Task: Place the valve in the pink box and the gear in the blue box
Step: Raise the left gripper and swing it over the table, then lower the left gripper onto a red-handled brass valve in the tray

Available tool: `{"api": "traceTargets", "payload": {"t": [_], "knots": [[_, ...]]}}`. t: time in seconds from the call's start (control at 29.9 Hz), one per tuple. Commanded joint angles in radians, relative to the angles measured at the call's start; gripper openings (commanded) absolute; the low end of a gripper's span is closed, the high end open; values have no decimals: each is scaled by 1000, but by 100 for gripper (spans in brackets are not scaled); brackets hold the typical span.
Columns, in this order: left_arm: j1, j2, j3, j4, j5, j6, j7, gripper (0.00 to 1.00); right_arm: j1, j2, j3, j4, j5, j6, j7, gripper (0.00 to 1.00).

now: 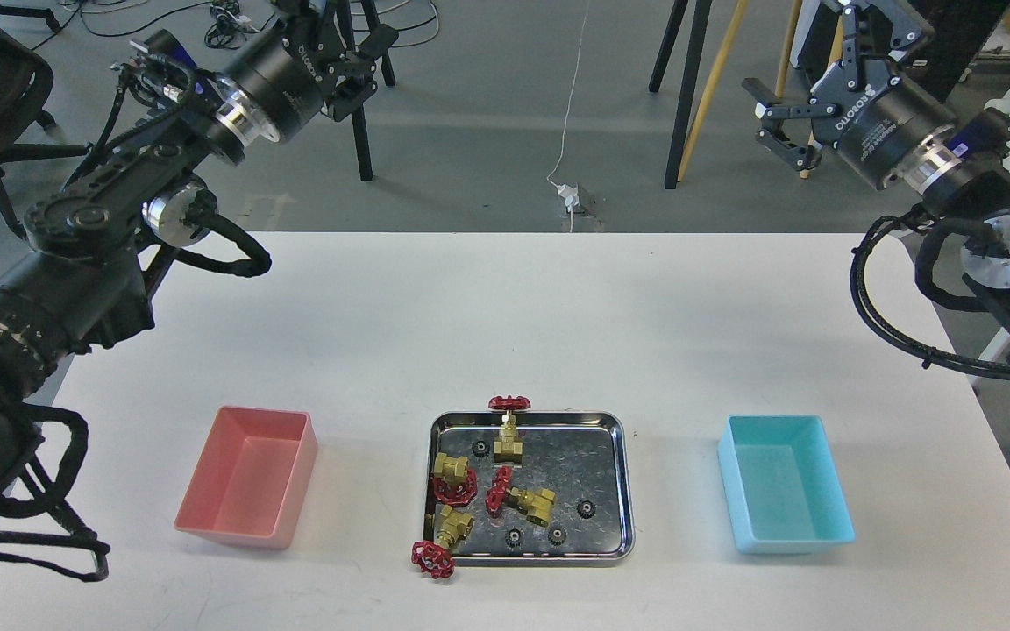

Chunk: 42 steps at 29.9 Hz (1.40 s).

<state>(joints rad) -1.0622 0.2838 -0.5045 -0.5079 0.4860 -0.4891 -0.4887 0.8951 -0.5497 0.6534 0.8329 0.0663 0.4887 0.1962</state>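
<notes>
Several brass valves with red handwheels lie in a shiny steel tray (624,478) at the table's front centre. One valve (509,438) stands at the far rim. Another valve (445,535) hangs its wheel over the front-left corner. Two more valves (455,478) (529,501) lie in the middle. Several tiny black gears (586,508) are scattered among them. The pink box (246,478) sits left of the tray and the blue box (784,482) right of it, both empty. My left gripper (343,39) and right gripper (807,74) hang open, high beyond the table's far edge, holding nothing.
The white table (505,324) is bare between its far edge and the tray. Thick arm links and cables overhang its left (75,289) and right (935,289) sides. Stand legs and cables are on the floor behind.
</notes>
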Motion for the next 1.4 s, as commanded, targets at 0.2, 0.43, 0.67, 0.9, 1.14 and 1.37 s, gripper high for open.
{"api": "traceTargets", "payload": {"t": [0.2,0.43,0.67,0.9,1.14,1.37], "knots": [[25,25,-20,28,-110,0,0,100,16,-52,14,-15,52,0,-6,99],[47,66,-71,-301,-124,0,0,100,50,-95,15,-37,78,0,-17,99],[-71,280,212,-653,109,0,0,99,88,-137,14,-40,76,0,-72,99],[-398,587,680,-1035,236,153,0,99,82,-168,22,-49,76,0,-84,99],[-476,661,970,-1201,708,517,0,99,65,-142,22,-117,78,0,-103,99],[-426,604,1147,-1091,1067,826,0,99,65,-135,25,-120,84,0,-116,99]]}}
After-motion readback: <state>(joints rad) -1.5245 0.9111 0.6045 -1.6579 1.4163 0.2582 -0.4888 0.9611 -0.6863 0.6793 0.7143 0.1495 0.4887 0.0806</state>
